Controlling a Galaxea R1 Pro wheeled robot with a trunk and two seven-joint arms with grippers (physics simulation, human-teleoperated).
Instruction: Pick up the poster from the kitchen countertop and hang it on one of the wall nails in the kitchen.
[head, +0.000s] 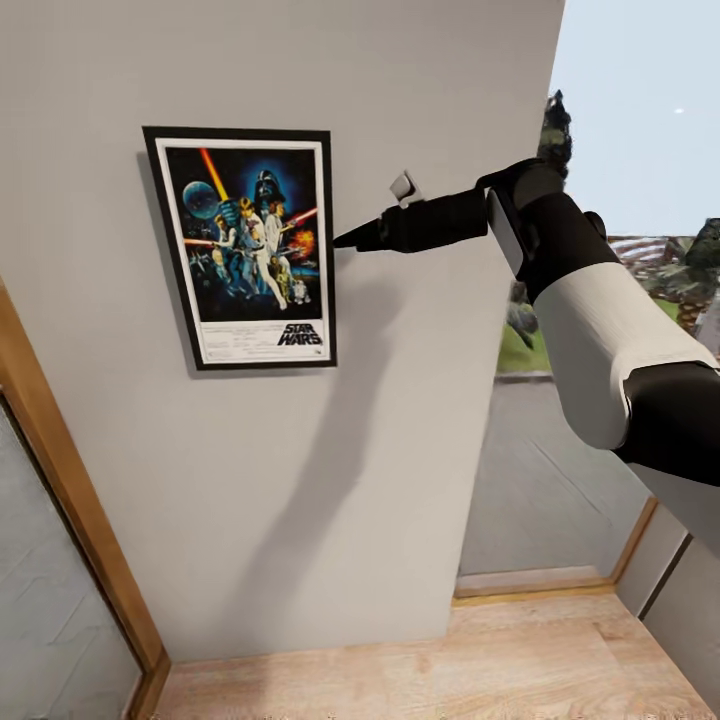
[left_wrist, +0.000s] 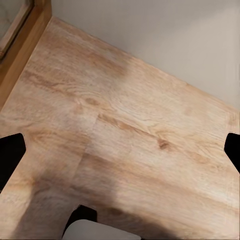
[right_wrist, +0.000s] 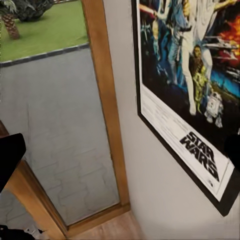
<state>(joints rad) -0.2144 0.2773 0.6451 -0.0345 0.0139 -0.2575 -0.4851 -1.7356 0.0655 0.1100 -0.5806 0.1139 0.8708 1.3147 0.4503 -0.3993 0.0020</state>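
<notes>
The poster, black-framed with a white inner border and the "STAR WARS" title at the bottom, hangs flat and slightly tilted on the light grey wall. In the right wrist view the poster is seen close up and at an angle. My right gripper points at the poster's right edge, its tip at or just off the frame. Its fingers stand wide apart and hold nothing. My left gripper is open above the pale wood floor.
A wood-framed glass door borders the wall on the left. Another wood-framed glazed opening on the right looks onto grey paving and plants. The wood floor runs along the wall's foot.
</notes>
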